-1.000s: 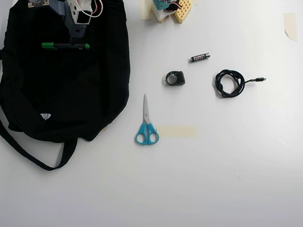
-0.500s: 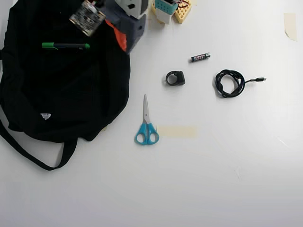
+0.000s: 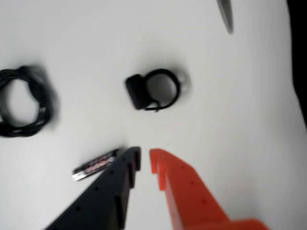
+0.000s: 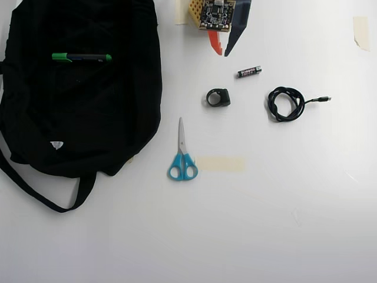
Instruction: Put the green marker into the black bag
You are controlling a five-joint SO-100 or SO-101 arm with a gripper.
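The green marker (image 4: 81, 57) lies flat on top of the black bag (image 4: 88, 124) at the upper left of the overhead view, green cap to the left. It is out of the wrist view. My gripper (image 4: 222, 50) is at the top middle, well to the right of the bag and apart from the marker. In the wrist view the gripper (image 3: 145, 160) shows a black finger and an orange finger nearly together, with nothing between them. A dark strip at the right edge of the wrist view (image 3: 300, 72) looks like the bag.
A small black battery (image 4: 249, 72) lies just beside the gripper (image 3: 96, 165). A black ring-shaped clip (image 4: 218, 98), a coiled black cable (image 4: 287, 103), blue-handled scissors (image 4: 182, 156) and a strip of tape (image 4: 220, 163) lie on the white table.
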